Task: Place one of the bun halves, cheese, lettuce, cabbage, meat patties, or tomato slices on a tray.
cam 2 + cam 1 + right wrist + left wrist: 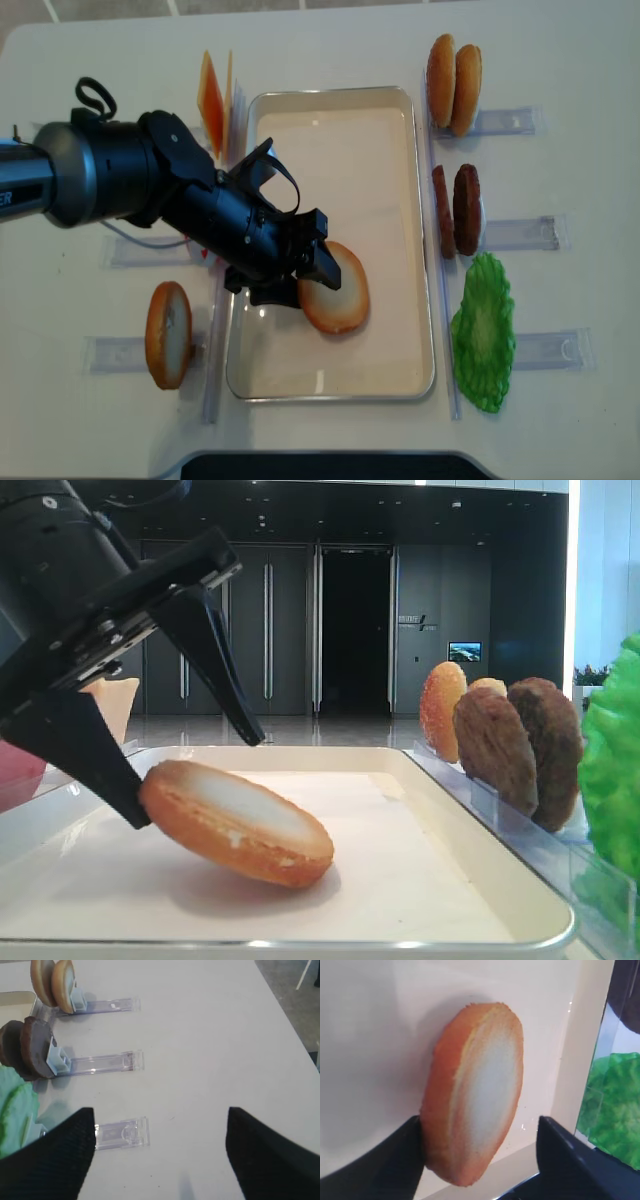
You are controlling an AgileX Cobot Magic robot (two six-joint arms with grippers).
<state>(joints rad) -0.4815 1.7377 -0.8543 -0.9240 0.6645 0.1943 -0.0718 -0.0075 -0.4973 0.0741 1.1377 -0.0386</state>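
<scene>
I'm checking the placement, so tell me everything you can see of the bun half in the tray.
The bun half is a flat round disc with a golden-brown crust rim and a pale, whitish toasted cut face turned upward. It looks bready and slightly rough at the edge. It lies tilted inside the cream-white tray, one edge down on the floor, the raised edge against a finger of the left claw, whose jaws stand apart.

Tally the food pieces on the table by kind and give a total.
Bun pieces: 4, one on the tray, one upright left, two upright top right
Meat patties: 2
Cheese slices: 2
Lettuce: 1
Tomato slices: at least 1
Total: at least 10
</scene>
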